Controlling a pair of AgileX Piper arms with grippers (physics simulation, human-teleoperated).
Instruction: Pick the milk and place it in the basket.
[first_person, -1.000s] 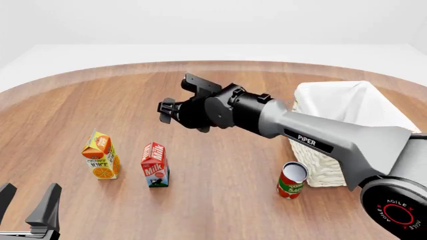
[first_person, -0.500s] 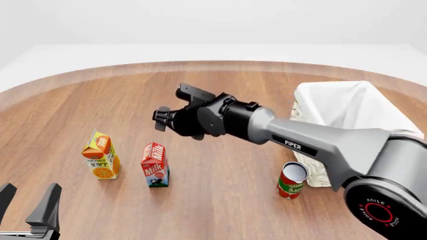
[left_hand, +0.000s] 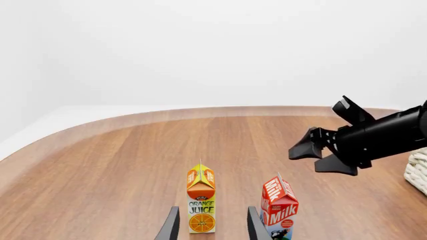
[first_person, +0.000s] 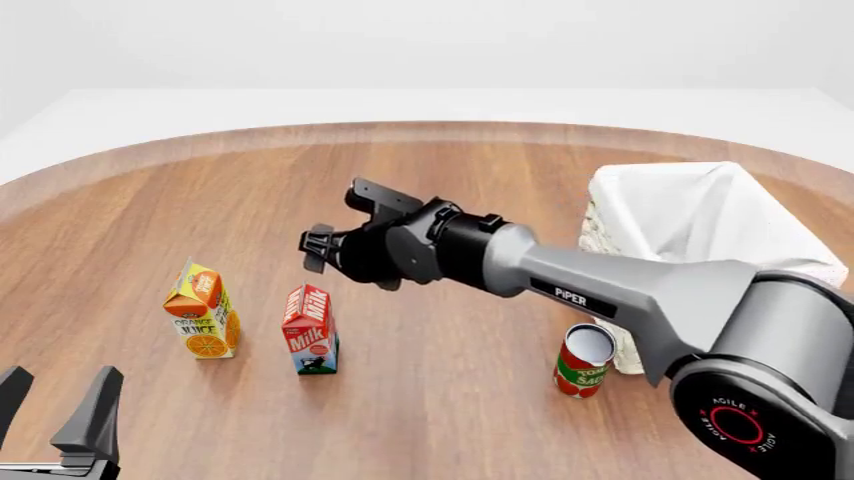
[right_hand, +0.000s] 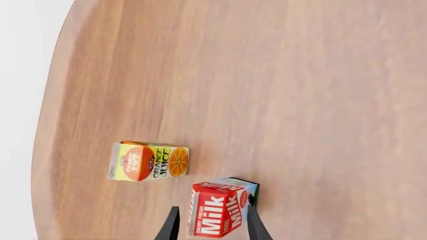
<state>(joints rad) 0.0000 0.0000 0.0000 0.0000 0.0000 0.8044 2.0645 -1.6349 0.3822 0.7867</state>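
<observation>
Right wrist view showed the milk (right_hand: 221, 208) upright on the table (right_hand: 320, 90), lined up ahead of the right gripper (right_hand: 210, 225), whose jaws stood wide apart with nothing between them; the carton's width seemed to fit the gap with little to spare on either side. The orange juice carton (right_hand: 148, 161) stood near the milk, off to one side of the jaw line; a descent that drifted that way could have clipped it or caught the wrong carton. A finger landing on the milk's gable instead of straddling its sides would likely have tipped so light and tall a carton; closing too high on the sloped red top could have let it slip out. In the front view the right gripper (first_person: 320, 250) hung above and beyond the milk (first_person: 310, 328), not touching it; the basket (first_person: 694, 225) lay well to the right of the jaws, past the tomato sauce can (first_person: 583, 360), which a low carry might have knocked. The left gripper (first_person: 56, 400) sat apart, open and empty.
</observation>
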